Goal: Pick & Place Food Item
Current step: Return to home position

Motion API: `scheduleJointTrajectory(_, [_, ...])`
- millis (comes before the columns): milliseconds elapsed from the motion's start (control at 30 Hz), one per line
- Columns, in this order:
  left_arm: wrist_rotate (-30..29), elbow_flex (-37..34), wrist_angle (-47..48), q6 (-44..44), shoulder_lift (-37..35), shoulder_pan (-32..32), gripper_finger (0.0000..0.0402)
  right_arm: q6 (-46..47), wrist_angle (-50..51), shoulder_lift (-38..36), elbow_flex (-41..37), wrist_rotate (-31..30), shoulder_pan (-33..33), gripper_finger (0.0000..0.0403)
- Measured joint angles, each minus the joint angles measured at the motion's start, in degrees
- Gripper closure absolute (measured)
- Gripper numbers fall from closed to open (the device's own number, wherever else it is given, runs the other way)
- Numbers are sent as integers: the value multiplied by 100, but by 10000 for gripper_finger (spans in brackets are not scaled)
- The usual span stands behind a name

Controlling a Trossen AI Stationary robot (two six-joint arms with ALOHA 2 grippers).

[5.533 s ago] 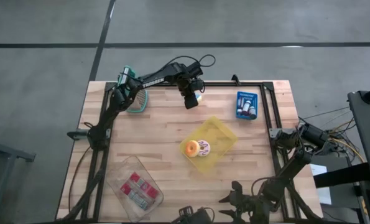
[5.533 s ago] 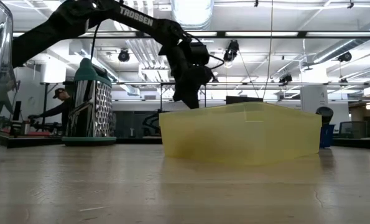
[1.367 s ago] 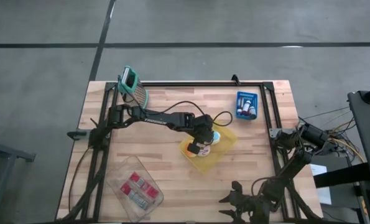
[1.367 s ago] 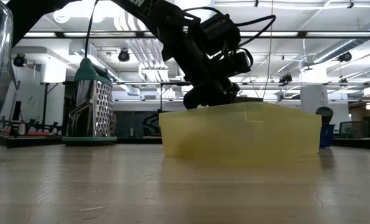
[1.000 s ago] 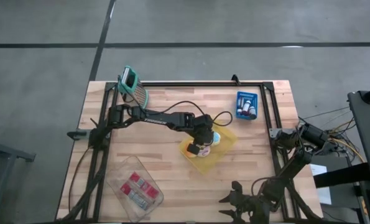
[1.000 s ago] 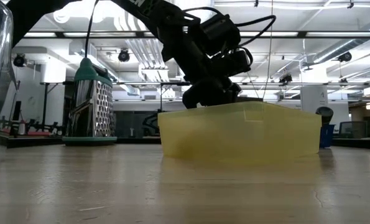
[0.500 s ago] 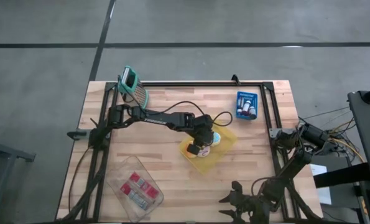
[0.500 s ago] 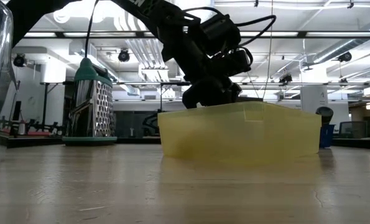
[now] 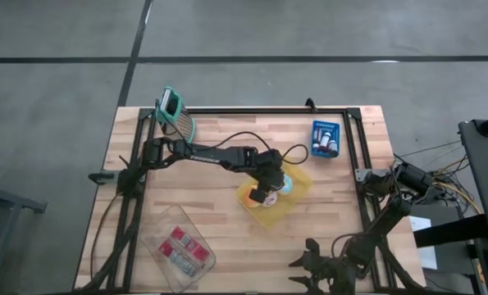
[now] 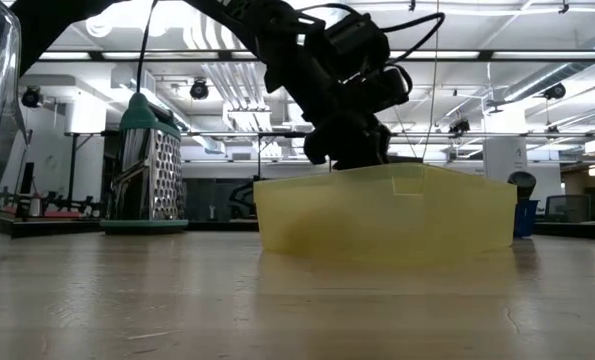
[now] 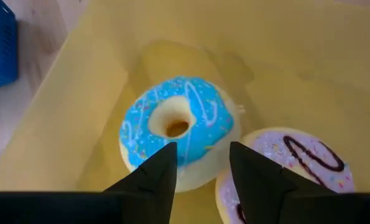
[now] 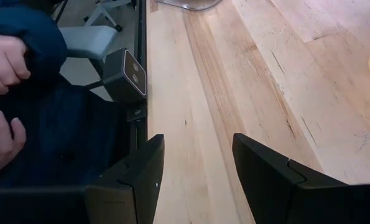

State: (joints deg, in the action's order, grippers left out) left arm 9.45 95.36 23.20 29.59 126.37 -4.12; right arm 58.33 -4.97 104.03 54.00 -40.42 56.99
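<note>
Blue donut placed; the left arm was about to go home.
The left gripper (image 11: pixel 200 152) hung over the yellow bin (image 9: pixel 303 182) with its fingers spread and nothing between them. The blue donut (image 11: pixel 178 127) lay flat on the bin floor just under the fingertips, apart from them as far as I could judge, right beside a pale donut with dark drizzle (image 11: pixel 300 163). The next move probably called for a straight lift clear of the bin wall. The right gripper (image 12: pixel 197 146) waited, fingers apart, at the table's near edge.

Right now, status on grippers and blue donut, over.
Left gripper open, empty, over yellow bin. Blue donut lying inside, free. Right gripper open, parked at table edge.
</note>
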Motion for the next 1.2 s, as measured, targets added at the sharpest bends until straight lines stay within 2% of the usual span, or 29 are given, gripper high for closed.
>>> scheduleJointTrajectory(167, [-2,140,76,-1,-8,9,250,0,0,0,0,0,0,216])
scheduleJointTrajectory(467, [-1,904,1031,-3,-128,23,250,-1,0,0,0,2,0,216])
scheduleJointTrajectory(833, [186,943,1082,-317,-1217,130,250,-2,-2,0,0,2,0,216])
scheduleJointTrajectory(1200, [158,934,1679,-677,-2046,173,250,-2,-2,-1,2,2,0,216])
